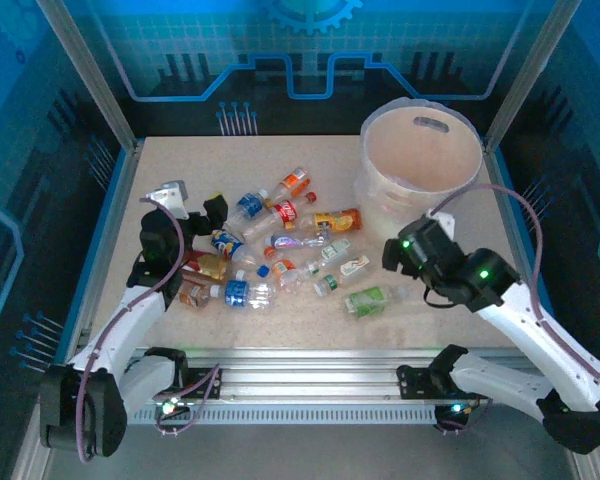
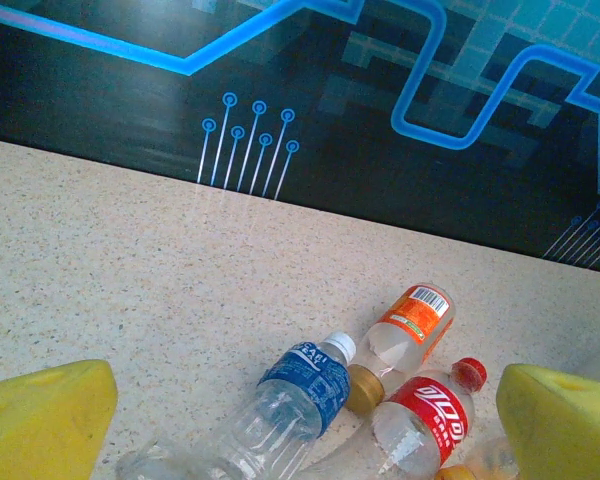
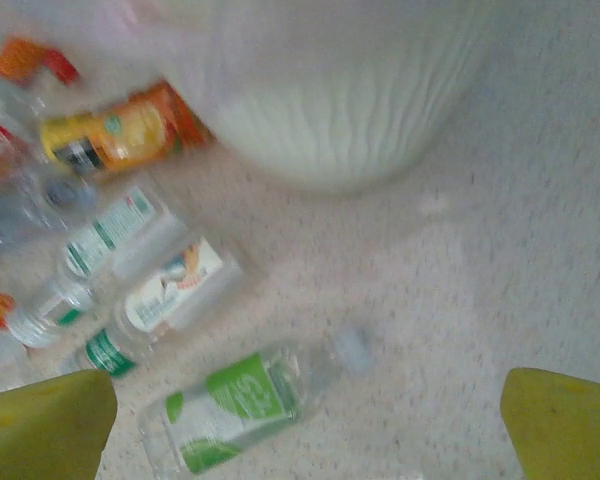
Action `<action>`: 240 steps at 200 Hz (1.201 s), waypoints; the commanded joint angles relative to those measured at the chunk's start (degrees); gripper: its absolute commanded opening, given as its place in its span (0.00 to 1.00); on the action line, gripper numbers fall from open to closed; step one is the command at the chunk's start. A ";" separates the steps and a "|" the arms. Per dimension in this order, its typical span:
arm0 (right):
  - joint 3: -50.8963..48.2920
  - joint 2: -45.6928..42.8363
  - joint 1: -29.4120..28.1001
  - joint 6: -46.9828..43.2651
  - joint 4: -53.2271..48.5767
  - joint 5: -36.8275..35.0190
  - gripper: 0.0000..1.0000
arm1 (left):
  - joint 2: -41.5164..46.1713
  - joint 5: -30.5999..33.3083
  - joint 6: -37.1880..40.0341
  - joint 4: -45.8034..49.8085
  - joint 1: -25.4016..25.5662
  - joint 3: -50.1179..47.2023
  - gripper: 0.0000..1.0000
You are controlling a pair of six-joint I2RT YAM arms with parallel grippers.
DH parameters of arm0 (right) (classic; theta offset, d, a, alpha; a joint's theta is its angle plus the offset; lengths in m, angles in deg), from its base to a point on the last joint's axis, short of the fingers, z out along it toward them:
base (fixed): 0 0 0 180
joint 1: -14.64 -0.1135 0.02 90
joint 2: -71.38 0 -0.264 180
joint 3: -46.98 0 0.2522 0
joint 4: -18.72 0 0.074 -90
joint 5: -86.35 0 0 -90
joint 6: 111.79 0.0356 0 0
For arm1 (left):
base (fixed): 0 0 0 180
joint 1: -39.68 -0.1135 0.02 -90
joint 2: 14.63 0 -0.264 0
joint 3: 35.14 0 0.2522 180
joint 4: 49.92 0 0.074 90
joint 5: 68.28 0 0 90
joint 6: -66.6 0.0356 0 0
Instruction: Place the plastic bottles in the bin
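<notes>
**A:** Where's the bin?

**B:** The large translucent whitish round plastic bin stands upright, far right on the speckled beige table. On the overhead I look straight into its open top and see a slot handle in the far wall. My right wrist feed is blurred and gives me its ribbed lower wall instead.

**A:** Bottles?

**B:** The small clear plastic bottles lie scattered mid-table, left of the bin, several touching. Overhead gives the whole spread, but the labels are tiny. My left wrist feed reads three of them: a blue-labelled bottle with a white cap, an orange-labelled one and a red-labelled, red-capped one, lying close together. On the right wrist feed a green-labelled bottle lies by itself, near the bin's foot but apart from it.

**A:** Grippers?

**B:** Both are spread wide with nothing held. The left gripper hangs over the left edge of the spread. The right gripper hangs high between the bottles and the bin. Each wrist feed shows its yellow pads at the bottom corners.
</notes>
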 commanded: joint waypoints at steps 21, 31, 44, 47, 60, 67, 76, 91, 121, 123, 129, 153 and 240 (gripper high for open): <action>-9.16 3.57 -10.37 24.53 0.35 -0.62 1.00 | -0.24 0.87 -0.02 -2.03 0.34 -0.18 0.99; -11.09 4.20 -12.24 27.71 2.27 0.09 1.00 | -0.59 0.77 -0.02 -2.07 0.36 -0.02 0.99; -14.97 4.45 -13.32 30.48 5.61 1.92 1.00 | -0.99 0.59 -0.11 -2.09 0.38 0.15 0.99; -15.59 4.45 -13.39 30.94 6.33 2.44 1.00 | -1.11 0.55 -0.11 -2.07 0.36 0.16 0.99; -18.30 4.28 -13.35 32.03 10.35 4.22 1.00 | -1.55 0.37 -0.10 -2.28 0.38 0.20 0.99; -19.32 4.27 -13.33 32.68 11.96 4.60 1.00 | -1.76 0.19 -0.25 -2.25 0.38 0.31 0.99; -20.31 4.27 -13.33 33.77 13.30 4.91 1.00 | -1.89 0.04 -0.20 -2.30 0.36 0.33 0.99; -21.08 4.27 -12.94 35.45 13.73 5.00 1.00 | -2.22 -0.28 -0.29 -2.34 0.35 0.41 0.99; -22.73 3.88 -11.04 36.79 15.76 6.80 1.00 | -2.83 -0.45 -0.45 -2.61 0.38 0.42 0.99; -22.99 3.90 -10.87 36.66 16.14 7.00 1.00 | -2.84 -0.51 -0.48 -2.65 0.38 0.42 0.99; -23.44 3.98 -10.18 36.64 17.48 8.02 1.00 | -3.04 -0.61 -0.51 -2.69 0.34 0.40 0.99; -23.22 5.87 -8.11 35.71 19.55 10.58 1.00 | -3.53 -0.88 -0.46 -2.77 0.36 0.50 0.99; -17.82 16.80 -4.78 32.67 20.46 12.01 1.00 | -3.87 -1.03 -0.28 -2.77 0.38 0.44 0.99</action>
